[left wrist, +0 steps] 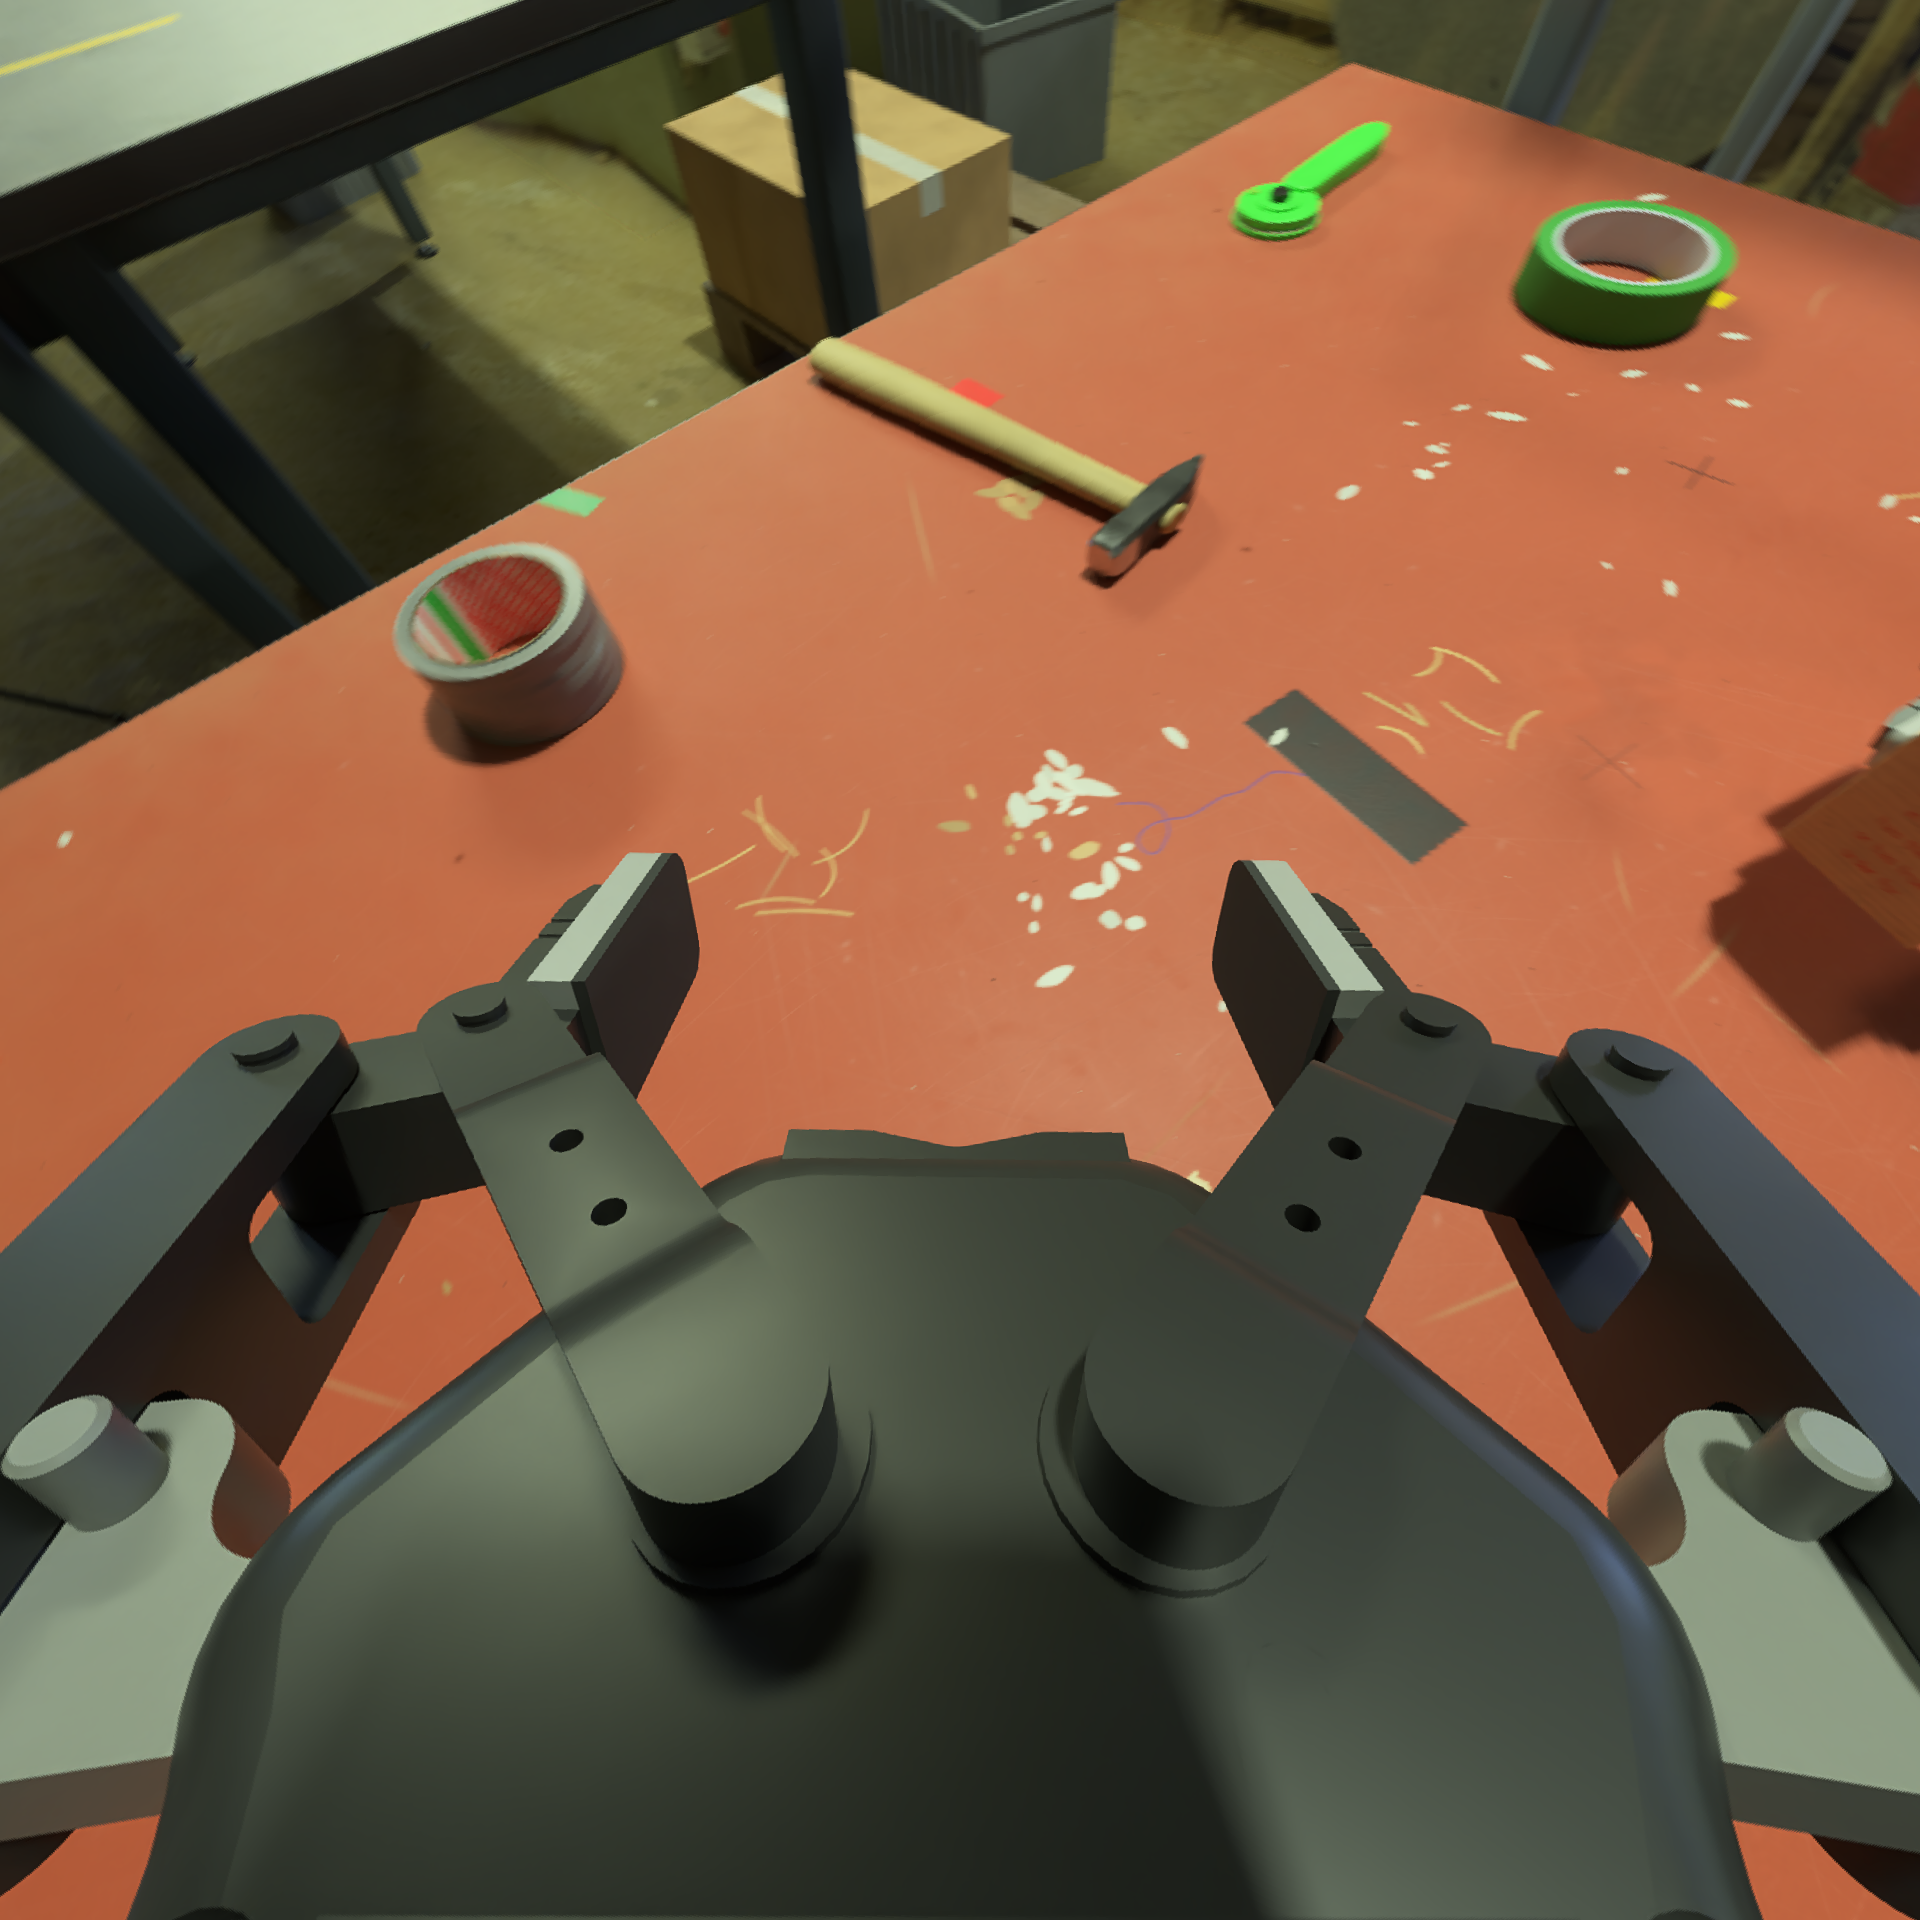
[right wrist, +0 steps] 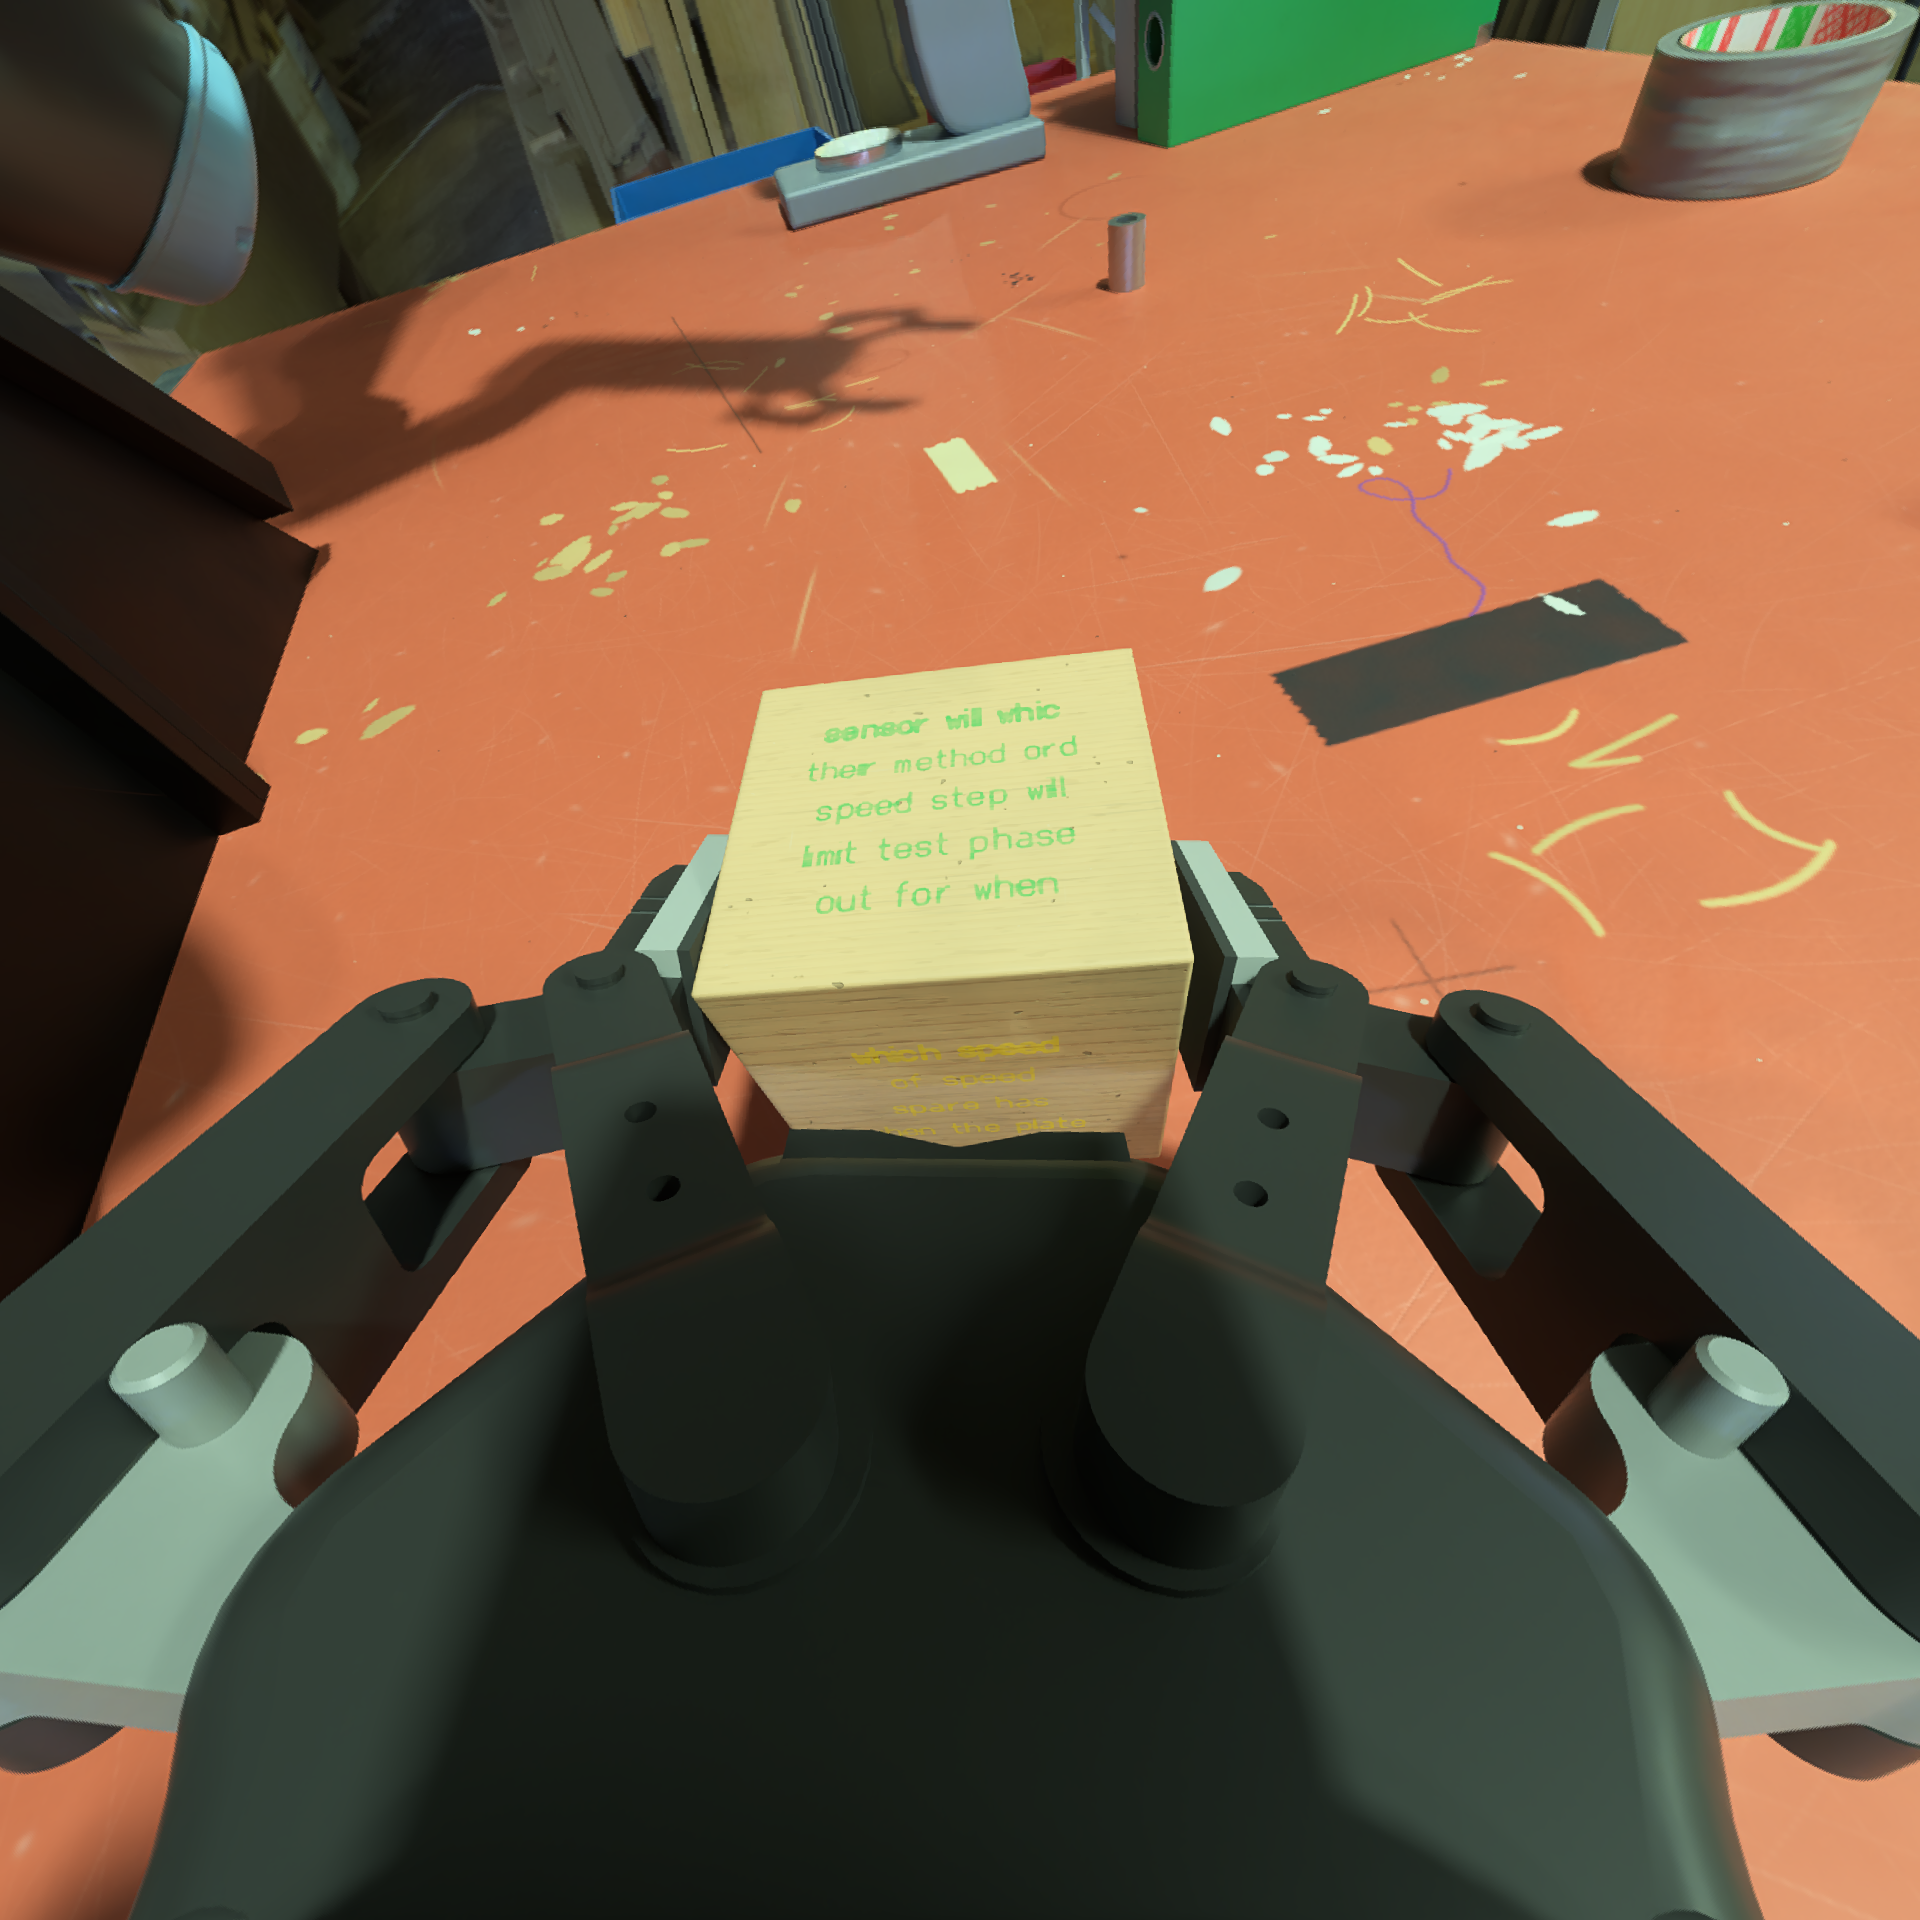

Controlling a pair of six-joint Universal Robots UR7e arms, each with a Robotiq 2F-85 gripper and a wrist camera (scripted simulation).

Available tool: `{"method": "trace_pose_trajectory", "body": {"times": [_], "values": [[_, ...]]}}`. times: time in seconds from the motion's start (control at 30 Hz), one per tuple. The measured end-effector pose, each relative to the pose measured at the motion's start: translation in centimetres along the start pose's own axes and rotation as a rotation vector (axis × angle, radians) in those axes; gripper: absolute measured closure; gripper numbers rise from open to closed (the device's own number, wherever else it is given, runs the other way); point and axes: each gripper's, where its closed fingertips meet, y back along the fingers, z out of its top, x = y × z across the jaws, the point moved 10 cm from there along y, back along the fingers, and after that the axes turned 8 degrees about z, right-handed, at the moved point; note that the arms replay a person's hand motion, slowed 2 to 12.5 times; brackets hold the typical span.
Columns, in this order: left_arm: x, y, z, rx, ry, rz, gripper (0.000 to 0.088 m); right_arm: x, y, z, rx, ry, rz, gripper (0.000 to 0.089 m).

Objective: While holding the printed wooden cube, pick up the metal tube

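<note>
Right end effector (right wrist: 951, 914) grips the printed wooden cube (right wrist: 940, 831); left end effector (left wrist: 954, 935) hangs spread and empty.

Over on the right, the pads clamp the cube's two side faces and it rides clear above the orange worktop (right wrist: 520, 831), its top face printed in green, its near face in yellow. And there's the metal tube (right wrist: 1125, 251), standing upright far across the worktop, well apart from the cube, near a grey bracket (right wrist: 914, 166) and a green folder (right wrist: 1299, 62). A grey tape roll (right wrist: 1756, 109) sits at the far right corner. On the left side, fingers wide with nothing between them, hovering over white flecks (left wrist: 1060, 795) and a dark tape strip (left wrist: 1356, 774). Beyond lie a hammer (left wrist: 1013, 447), a green tape roll (left wrist: 1621, 272) and a green handled tool (left wrist: 1311, 179).
</note>
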Motion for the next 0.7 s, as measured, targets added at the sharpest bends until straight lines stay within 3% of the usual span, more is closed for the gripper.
{"method": "trace_pose_trajectory", "body": {"times": [0.17, 0.33, 0.7], "values": [[2.9, -0.1, -1.7, 0.025, 0.089, 0.075, 0.0037, 0.0, 0.0, 0.0, -0.003, -0.001, -0.001, 0.0242], [4.6, -1.0, -3.4, 0.050, 0.143, 0.097, 0.0047, 0.0, 0.0, 0.0, -0.004, 0.000, -0.002, 0.0242], [6.8, -4.1, -6.1, 0.102, 0.153, 0.121, 0.0069, 0.0, 0.0, 0.0, -0.007, 0.000, -0.003, 0.0242]]}}
